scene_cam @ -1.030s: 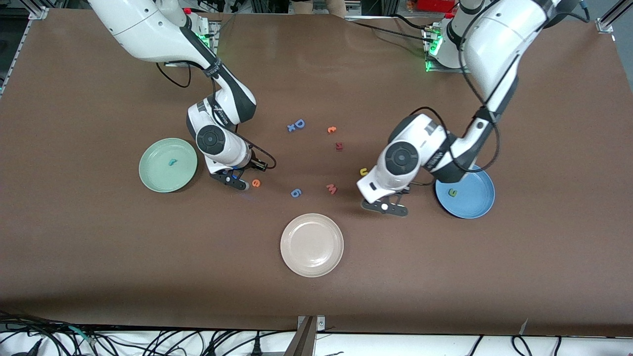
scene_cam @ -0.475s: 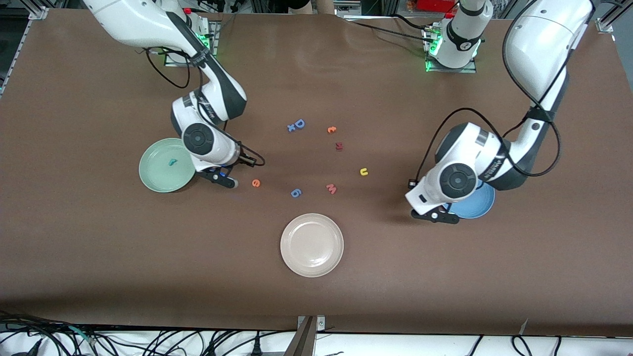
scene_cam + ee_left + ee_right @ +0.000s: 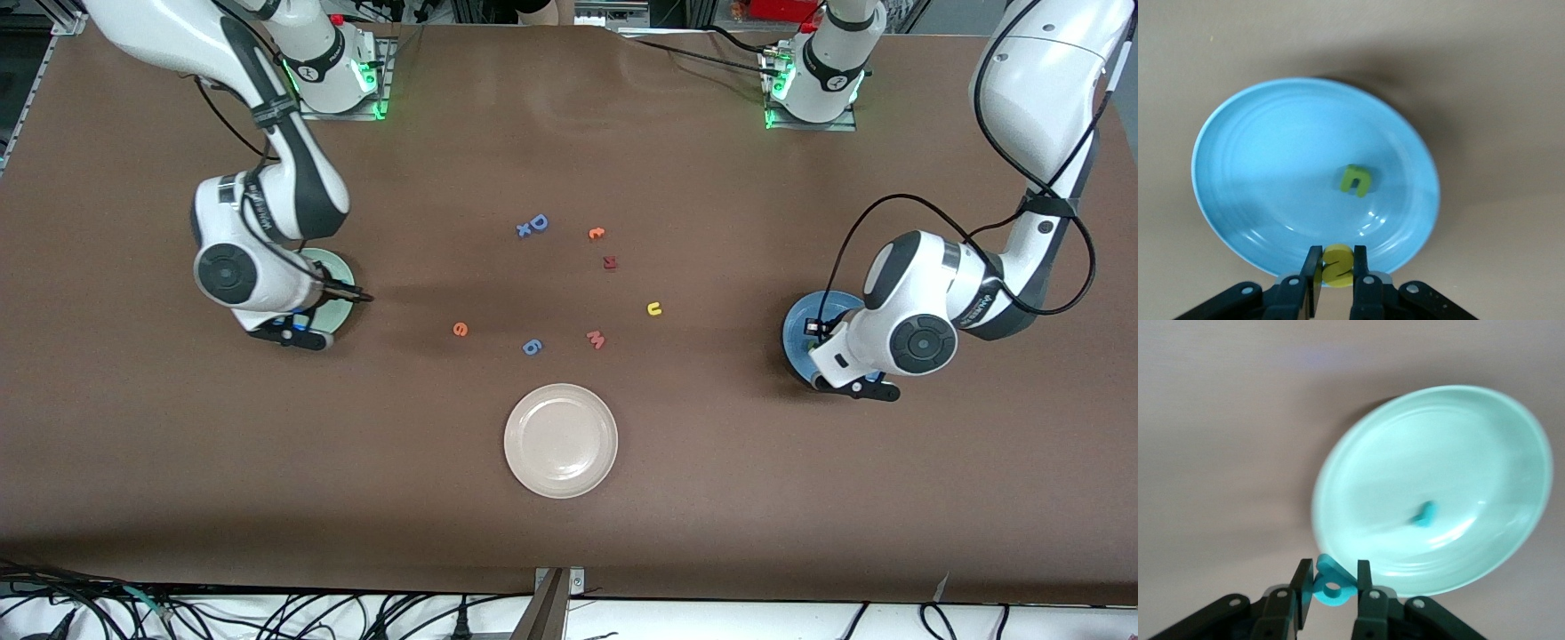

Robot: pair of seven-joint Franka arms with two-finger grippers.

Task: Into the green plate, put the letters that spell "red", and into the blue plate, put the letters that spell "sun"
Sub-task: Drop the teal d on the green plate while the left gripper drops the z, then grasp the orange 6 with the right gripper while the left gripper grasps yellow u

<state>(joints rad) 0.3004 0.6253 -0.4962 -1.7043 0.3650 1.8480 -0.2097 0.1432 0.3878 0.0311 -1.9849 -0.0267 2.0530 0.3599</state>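
Cream-white plate [image 3: 560,440] nearest the front camera on the brown surface [image 3: 569,516], blue "D" [image 3: 538,222], dark red letter [image 3: 610,262], pink "m" [image 3: 596,339], blue "6" [image 3: 531,347] farther up.

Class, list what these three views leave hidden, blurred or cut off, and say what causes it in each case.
- Front view: the green plate is mostly covered by the right arm; its letter is hidden.
- Front view: the blue plate is largely covered by the left arm.
- Right wrist view: the teal letter in the plate is blurred, shape unreadable.
- Left wrist view: the yellow letter is partly covered by the fingers.
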